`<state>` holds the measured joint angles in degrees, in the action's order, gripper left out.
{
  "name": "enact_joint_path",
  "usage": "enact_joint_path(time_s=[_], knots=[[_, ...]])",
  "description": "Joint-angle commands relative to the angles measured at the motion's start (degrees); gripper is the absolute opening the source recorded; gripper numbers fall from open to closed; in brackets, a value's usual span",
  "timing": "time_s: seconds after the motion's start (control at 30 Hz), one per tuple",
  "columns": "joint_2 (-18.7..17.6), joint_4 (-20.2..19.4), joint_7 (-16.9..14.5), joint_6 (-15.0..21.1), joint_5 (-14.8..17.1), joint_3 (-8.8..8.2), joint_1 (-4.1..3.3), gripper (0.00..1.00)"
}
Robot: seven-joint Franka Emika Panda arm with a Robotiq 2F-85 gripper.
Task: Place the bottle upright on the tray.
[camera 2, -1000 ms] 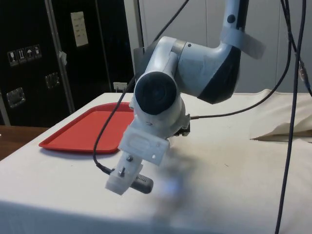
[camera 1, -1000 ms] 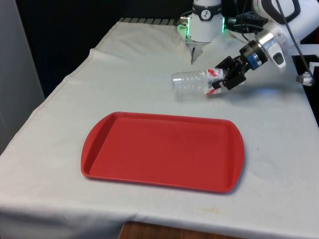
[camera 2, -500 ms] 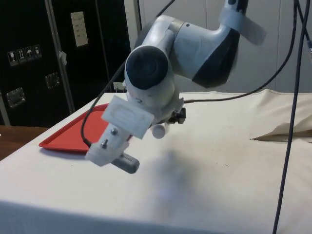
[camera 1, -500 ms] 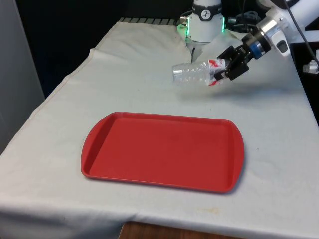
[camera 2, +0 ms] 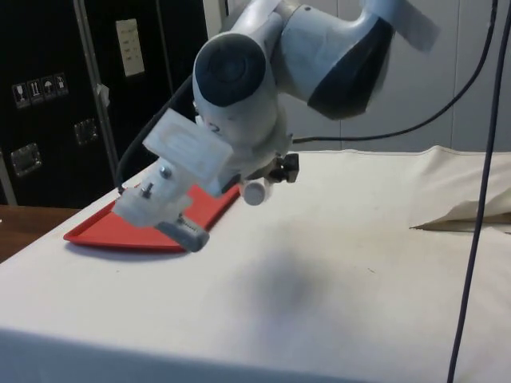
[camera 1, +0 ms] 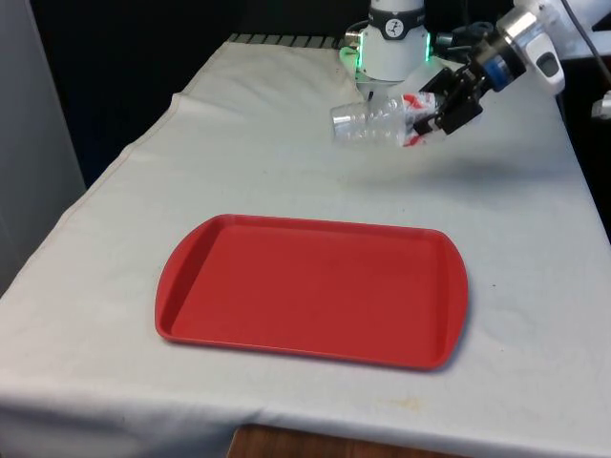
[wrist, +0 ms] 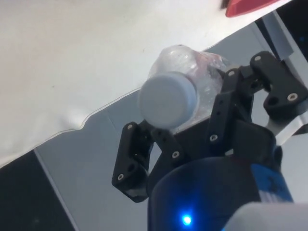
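A clear, crumpled plastic bottle (camera 1: 372, 123) with a red label lies sideways in the air above the cloth, beyond the tray's far right corner. My gripper (camera 1: 441, 103) is shut on its cap end, and the base points toward the front view's left. The red tray (camera 1: 315, 291) lies flat on the near half of the table, with nothing on it. From the side, the bottle's pale cap (camera 2: 254, 192) pokes out below the gripper (camera 2: 279, 169), with the tray (camera 2: 112, 230) behind. In the wrist view the bottle (wrist: 192, 67) and its cap (wrist: 167, 100) sit between the black fingers (wrist: 132, 163).
The white cloth (camera 1: 516, 248) covers the table, with a raised fold (camera 1: 368, 100) near the robot base (camera 1: 387, 43). Cables (camera 2: 479, 159) hang on the side view's right. A corner of the tray (wrist: 250, 6) shows past the gripper in the wrist view.
The gripper has lifted the bottle off the cloth, rising almost straight up. The bottle stays sideways in the grip. The tray has not moved.
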<state>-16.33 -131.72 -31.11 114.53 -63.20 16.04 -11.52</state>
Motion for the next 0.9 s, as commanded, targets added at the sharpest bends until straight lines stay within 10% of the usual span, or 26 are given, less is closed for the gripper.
enact_joint_path(time_s=[0.0,0.87], knots=[[0.57,-0.11,-0.74,0.17,0.69,0.11,0.23,0.33],[6.93,2.18,-10.71,-2.35,7.79,-0.17,0.34,0.33]])
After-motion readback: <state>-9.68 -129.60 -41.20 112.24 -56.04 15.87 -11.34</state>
